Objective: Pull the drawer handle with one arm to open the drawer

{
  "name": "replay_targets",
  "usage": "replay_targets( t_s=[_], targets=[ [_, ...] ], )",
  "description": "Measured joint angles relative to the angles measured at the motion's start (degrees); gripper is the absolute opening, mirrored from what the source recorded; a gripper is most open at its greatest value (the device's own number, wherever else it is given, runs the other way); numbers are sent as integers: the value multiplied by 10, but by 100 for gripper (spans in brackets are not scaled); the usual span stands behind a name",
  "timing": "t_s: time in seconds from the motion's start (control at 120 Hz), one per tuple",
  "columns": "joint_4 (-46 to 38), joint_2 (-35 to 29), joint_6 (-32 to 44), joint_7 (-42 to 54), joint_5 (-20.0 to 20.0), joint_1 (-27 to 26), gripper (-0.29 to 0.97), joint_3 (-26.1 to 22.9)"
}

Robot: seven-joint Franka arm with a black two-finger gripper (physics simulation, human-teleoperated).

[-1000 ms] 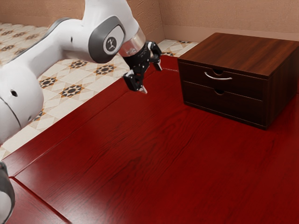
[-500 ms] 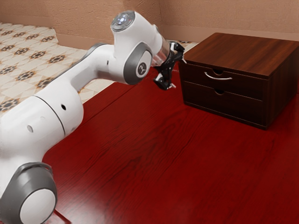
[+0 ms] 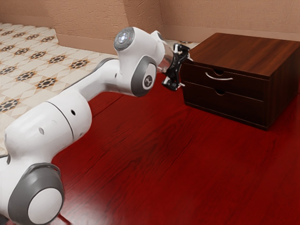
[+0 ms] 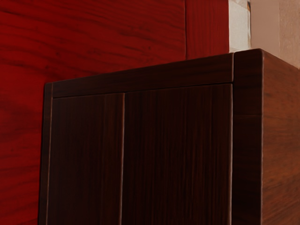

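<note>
Over the last second the arm (image 3: 93, 93) has swung from the left, out over the tiled floor (image 3: 28, 61) and the desk's (image 3: 154, 159) left edge, to the cabinet (image 3: 243, 54) on the far right of the desk. The hand (image 3: 179, 66) has turned on the way, and its fingers now point right, toward the cabinet front. That closes most of the gap, so the approach looks nearly done, but the pull has not begun.

The top drawer (image 3: 234, 83) sits flush with the cabinet front, fully closed. Its curved silver handle (image 3: 219, 78) is at the middle of the drawer front, to the right of the hand and apart from it.

The hand is spread wide, one finger high near the cabinet's top edge and the other lower down, and it grasps nothing. It sits just beside the cabinet's left front corner; I cannot tell whether a fingertip touches the wood. The wrist view looks straight at that corner, with both drawer fronts side by side (image 4: 178, 154). As I judge it, the hand must shift right along the front to bracket the handle before clenching.
</note>
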Motion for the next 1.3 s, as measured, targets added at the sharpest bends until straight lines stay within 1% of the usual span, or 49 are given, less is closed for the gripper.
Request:
replay_targets(
  t_s=[0.192, 0.258, 0.55, 0.667, 0.892, 1.142, 1.3],
  targets=[
    [-1, 4, 22, 2, 0, -10, 68, -2],
    [-1, 8, 31, 2, 0, -13, 68, -12],
    [-7, 20, 56, 4, 0, -14, 68, -17],
    [-47, 18, 100, 5, -6, -16, 68, -14],
    [-54, 15, 145, 12, 3, -33, 68, -11],
    [-103, -21, 160, 16, 2, -45, 68, -9],
    [-109, -25, 163, 17, 1, -42, 68, -8]
  ],
)
